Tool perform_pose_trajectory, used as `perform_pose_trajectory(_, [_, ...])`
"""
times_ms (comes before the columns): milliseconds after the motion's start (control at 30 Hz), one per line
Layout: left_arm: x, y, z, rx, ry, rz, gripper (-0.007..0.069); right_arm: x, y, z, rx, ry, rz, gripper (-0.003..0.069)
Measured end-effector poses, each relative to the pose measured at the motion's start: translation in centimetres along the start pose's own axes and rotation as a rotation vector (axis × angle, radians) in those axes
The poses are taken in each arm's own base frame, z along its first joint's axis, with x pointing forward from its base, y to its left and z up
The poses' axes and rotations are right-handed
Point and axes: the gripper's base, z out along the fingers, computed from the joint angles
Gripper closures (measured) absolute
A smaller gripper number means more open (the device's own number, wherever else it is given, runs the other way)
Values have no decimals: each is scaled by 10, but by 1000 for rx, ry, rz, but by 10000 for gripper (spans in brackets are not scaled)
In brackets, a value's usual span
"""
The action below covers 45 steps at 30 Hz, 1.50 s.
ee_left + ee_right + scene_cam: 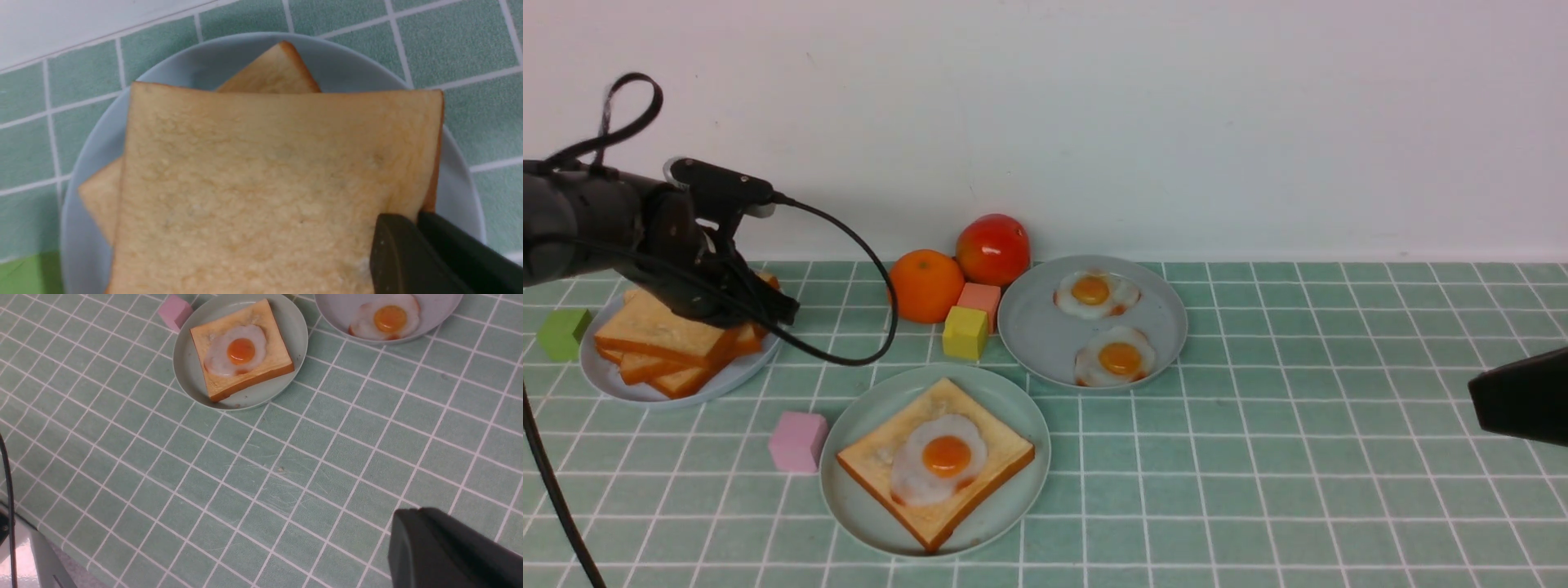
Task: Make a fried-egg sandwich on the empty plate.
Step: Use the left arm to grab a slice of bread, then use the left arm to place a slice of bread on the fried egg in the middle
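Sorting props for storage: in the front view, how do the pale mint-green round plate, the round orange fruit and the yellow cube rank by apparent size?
Largest: pale mint-green round plate.
Then: round orange fruit.
Smallest: yellow cube.
The plate is nearer, yet clearly biggest.

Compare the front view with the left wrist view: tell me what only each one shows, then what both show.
Only the front view: the green plate holding toast topped with an egg, the plate with two eggs, the orange, the tomato and the right gripper. Only the left wrist view: exactly where the fingers pinch the top slice, at one edge. Both: the left gripper, the toast stack and its grey plate.
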Motion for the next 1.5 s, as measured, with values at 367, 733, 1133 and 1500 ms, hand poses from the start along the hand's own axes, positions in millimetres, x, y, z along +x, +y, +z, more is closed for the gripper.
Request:
perform_pose_trajectory(367, [-11, -67, -107, 109, -61, 109, 618, 1, -1, -1, 17, -2, -16, 637])
perform_pose_trajectory(733, [28, -211, -137, 327, -9, 398, 618, 4, 2, -12, 13, -31, -26, 636])
perform_pose_trajectory(1133, [41, -225, -102, 295, 66, 445, 618, 7, 3, -12, -6, -3, -17, 628])
perform_pose_trajectory(1500, [42, -226, -101, 294, 77, 436, 451, 7, 3, -12, -6, -3, -17, 627])
